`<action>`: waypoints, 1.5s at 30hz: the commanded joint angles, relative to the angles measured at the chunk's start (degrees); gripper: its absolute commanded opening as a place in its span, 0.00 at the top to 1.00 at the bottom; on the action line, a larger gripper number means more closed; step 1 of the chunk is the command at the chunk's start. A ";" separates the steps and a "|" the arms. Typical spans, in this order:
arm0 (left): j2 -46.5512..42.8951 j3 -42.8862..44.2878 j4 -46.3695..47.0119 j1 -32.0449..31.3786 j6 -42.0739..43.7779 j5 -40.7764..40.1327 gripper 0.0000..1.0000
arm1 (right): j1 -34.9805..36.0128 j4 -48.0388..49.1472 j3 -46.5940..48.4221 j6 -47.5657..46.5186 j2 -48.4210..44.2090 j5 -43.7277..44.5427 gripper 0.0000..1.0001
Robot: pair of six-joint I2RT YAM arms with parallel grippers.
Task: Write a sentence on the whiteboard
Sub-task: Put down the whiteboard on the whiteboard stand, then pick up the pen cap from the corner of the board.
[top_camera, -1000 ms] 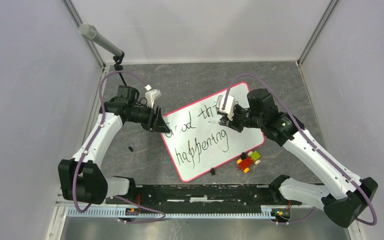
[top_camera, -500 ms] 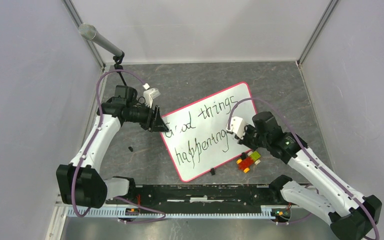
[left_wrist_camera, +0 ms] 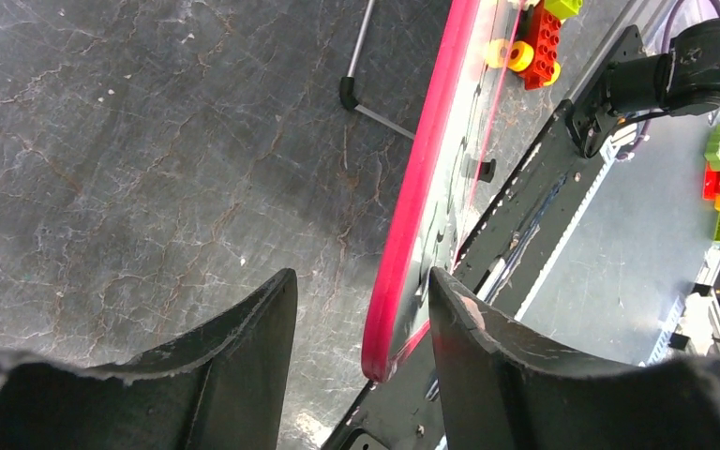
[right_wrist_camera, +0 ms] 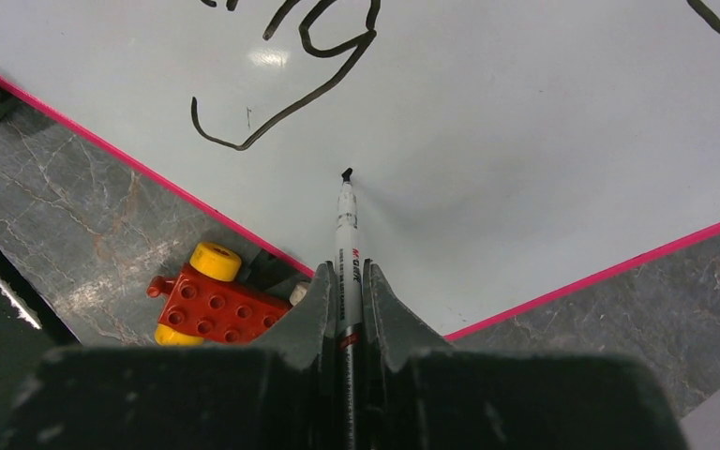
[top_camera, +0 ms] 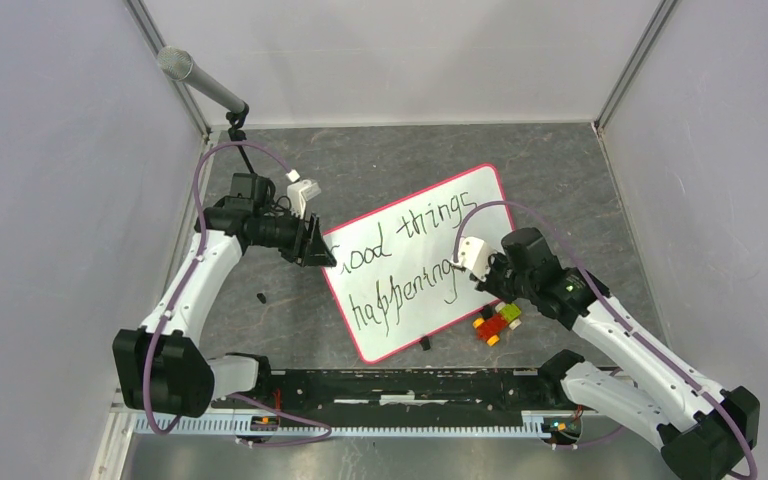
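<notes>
The whiteboard, white with a red-pink rim, lies tilted on the dark table. The sentence reads "Good things happening" in two black cursive lines. My right gripper is at the end of the lower line. In the right wrist view it is shut on a thin white marker, whose black tip rests at the bare board just below the last letter's tail. My left gripper is at the board's left corner. In the left wrist view it is open, with the pink rim between its jaws.
A red, yellow and green brick toy lies just off the board's lower right edge, next to the right gripper; it also shows in the right wrist view. A microphone stands back left. A small black cap lies left of the board. A black rail runs along the front.
My right gripper moved with the marker from the upper line down to the end of the lower line; "things" is now fully uncovered. My left gripper barely moved, still covering part of the first letter.
</notes>
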 commanded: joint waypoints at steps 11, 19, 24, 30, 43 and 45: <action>-5.22 4.74 -2.35 0.83 1.14 -0.79 0.27 | -0.16 -3.37 9.85 -0.40 -0.27 -5.76 1.00; -10.42 8.62 -10.47 10.16 5.47 -0.28 0.23 | -0.16 -2.56 15.23 -1.06 0.21 -12.71 1.00; -10.44 9.39 -22.62 20.12 19.27 -2.77 0.26 | -0.14 -0.84 18.16 0.54 2.36 -15.75 1.00; -6.87 8.85 -30.19 30.97 31.95 -9.91 0.28 | -0.16 1.88 17.97 3.18 3.45 -19.56 1.00; -4.96 0.51 -26.80 32.58 51.46 -25.09 0.27 | -0.93 3.46 19.19 5.66 5.94 -22.36 1.00; -4.70 -0.80 -26.15 31.49 53.06 -25.63 0.27 | -1.42 3.50 19.34 5.89 6.22 -23.05 1.00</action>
